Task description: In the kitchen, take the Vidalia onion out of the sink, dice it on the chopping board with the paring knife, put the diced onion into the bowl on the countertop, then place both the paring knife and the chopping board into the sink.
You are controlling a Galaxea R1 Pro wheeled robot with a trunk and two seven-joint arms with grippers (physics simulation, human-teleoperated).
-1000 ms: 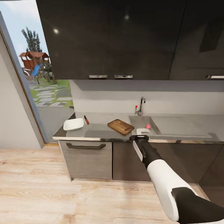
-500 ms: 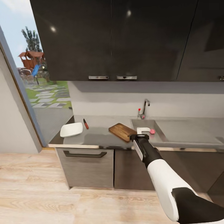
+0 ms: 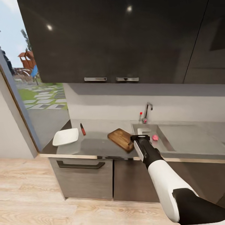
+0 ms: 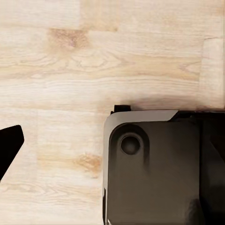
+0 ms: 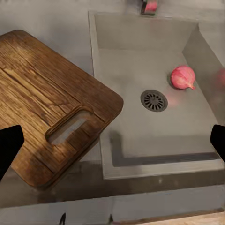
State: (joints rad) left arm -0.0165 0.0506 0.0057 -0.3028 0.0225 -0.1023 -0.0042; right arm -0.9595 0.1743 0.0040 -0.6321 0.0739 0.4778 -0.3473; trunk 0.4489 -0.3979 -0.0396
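Countertop (image 3: pixel 100 145) runs across the head view under dark upper cabinets, and my right arm reaches out over its front edge. My right gripper (image 3: pixel 139 137) hangs above the near rim of the sink (image 3: pixel 162 142), just beside the chopping board (image 3: pixel 120 139). In the right wrist view my two fingertips (image 5: pixel 9 145) sit far apart at either side of the picture with nothing between them, so the jaws are wide open and hold nothing.

The onion (image 5: pixel 182 77), pinkish and round, lies on the sink floor toward the basin's right wall, a little apart from the round drain (image 5: pixel 153 100). In the head view it shows as a small pink spot (image 3: pixel 155 137) just right of my gripper. The faucet (image 3: pixel 147 112) stands at the sink's back edge with its red-tipped lever (image 3: pixel 141 113) beside it.

The chopping board lies flat and skewed on the countertop, one corner right at the sink's left rim, its handle slot (image 5: pixel 70 126) near that end. The paring knife (image 3: pixel 82 128) rests further left, toward the back of the countertop, and the white bowl (image 3: pixel 65 137) sits near the countertop's left end, close to the knife but apart from it.

My left wrist view looks down on pale wooden floor (image 4: pixel 93 61) and a dark part of my own body (image 4: pixel 154 168). One dark fingertip (image 4: pixel 9 147) shows there; I cannot tell how those jaws stand.
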